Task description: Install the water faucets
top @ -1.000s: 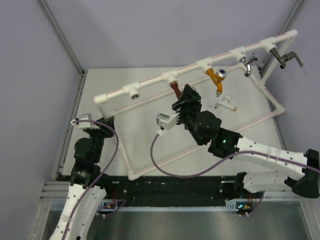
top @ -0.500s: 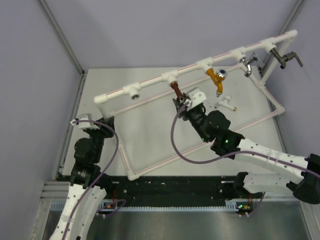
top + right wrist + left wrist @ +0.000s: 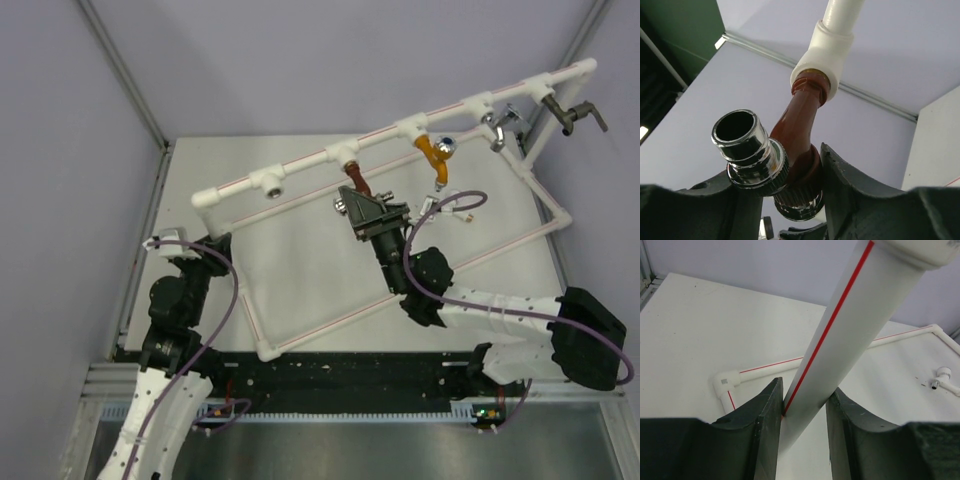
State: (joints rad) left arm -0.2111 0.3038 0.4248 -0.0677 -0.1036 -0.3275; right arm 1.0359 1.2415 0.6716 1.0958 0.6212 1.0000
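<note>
White worktop (image 3: 300,265), lilac walls (image 3: 300,60): faucet-fitting at the pipe frame (image 3: 305,163).

Jaws of the right arm (image 3: 500,305) are clamped on the reddish-brown faucet (image 3: 800,125), which is seated in a tee midway along the frame's top rail. Jaws of the left arm (image 3: 170,310) are clamped on the frame's left leg. Rigid metal, the tap looks weighty for its size and its chrome tip (image 3: 747,145) is probably slippery, so the brown body seems the surer hold. The count: five faucets, four on the frame's rail and a white faucet (image 3: 944,379) lying loose inside the frame; one empty socket (image 3: 270,182); two arms.
</note>
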